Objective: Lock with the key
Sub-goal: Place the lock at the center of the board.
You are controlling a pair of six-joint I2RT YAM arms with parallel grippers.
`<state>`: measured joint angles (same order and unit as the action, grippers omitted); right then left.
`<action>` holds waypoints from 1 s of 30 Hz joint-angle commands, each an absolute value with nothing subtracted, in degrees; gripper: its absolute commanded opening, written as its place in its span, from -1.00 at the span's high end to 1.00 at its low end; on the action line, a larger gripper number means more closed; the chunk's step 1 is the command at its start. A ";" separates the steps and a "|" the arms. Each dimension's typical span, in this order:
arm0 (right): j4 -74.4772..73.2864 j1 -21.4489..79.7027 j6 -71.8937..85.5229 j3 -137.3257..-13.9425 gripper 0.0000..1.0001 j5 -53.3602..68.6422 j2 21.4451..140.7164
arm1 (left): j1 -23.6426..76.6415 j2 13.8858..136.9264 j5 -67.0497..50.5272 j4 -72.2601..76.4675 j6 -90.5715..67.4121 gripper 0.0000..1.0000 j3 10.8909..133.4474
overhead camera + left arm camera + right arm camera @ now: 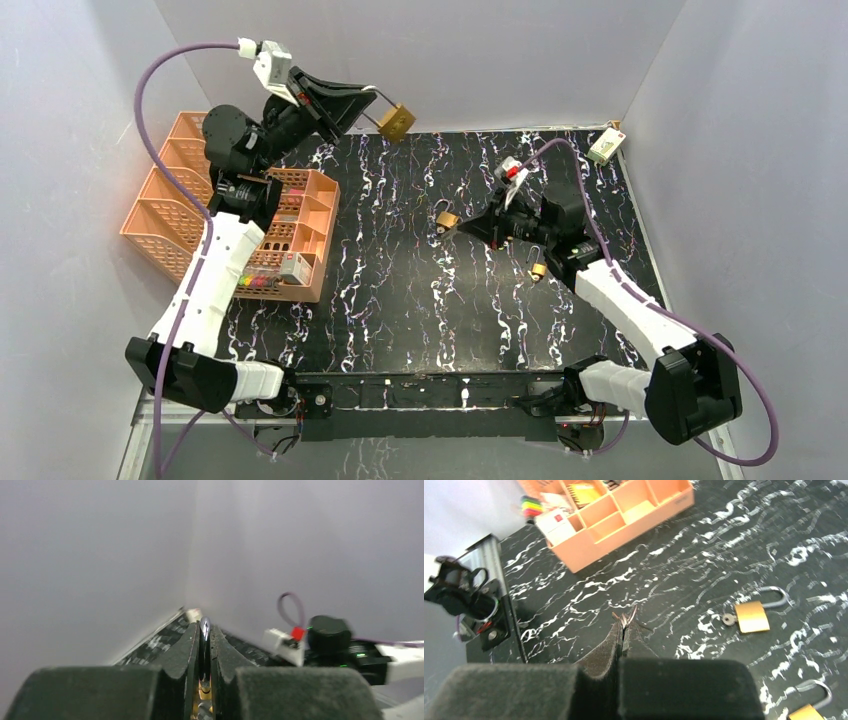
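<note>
The left gripper (366,97) is hovering high at the far edge of the table (400,320), close under the grey back wall (450,50), its fingers (192,647) pressing together on the steel shackle of a brass padlock (397,122). The lock body is hanging off the fingertips toward the right, its long axis slanting down and away from the jaws. An orange organizer (310,205) is sitting just below that arm along the left side, and a broad stretch of marbled surface is lying between it and the right arm. The right gripper (462,228) is working well above the middle of the table, pinching a key (625,619) whose thin metal is sticking straight out past the fingertips, pointing toward the organizer's side; whether it is one key or a small bunch is too fine to tell. A second padlock (751,616) is lying flat below that tip, shackle open and aiming at the far edge, with a small key (727,619) at its body. A third padlock (538,270) is lying near the right forearm, closer to the bases. The left wrist view is giving wall, part of the right arm, the clamped shackle and a sliver of brass below it — the top view alone is showing the whole hanging lock. The right wrist view and the top view are making out the pinched key. A small white box (605,147) is sitting in the far right corner.
</note>
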<state>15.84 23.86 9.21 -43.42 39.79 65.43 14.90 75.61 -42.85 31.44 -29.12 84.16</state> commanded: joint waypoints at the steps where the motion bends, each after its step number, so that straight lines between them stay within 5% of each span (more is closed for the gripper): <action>1: 3.87 23.94 8.45 -52.66 1.00 27.79 67.48 | 14.68 71.80 -21.11 7.98 -8.85 1.00 82.01; 8: -7.67 29.47 9.49 -63.66 1.00 18.22 74.26 | 14.74 68.06 -2.75 -5.69 -7.20 1.00 72.25; 14: -5.80 38.55 10.51 -69.80 1.00 10.38 82.23 | 15.77 63.82 0.68 -5.21 -11.12 1.00 63.28; 24: -4.19 45.83 18.77 -79.17 1.00 14.54 100.82 | 17.87 60.66 6.66 3.73 -16.67 1.00 47.33; 30: -2.09 47.81 23.07 -83.19 1.00 17.91 108.09 | 18.92 58.95 7.86 21.51 -15.68 1.00 34.39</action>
<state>-6.83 46.70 18.98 -78.24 15.05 106.15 18.11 62.30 5.45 4.82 -15.29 39.53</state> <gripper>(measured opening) 0.015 0.051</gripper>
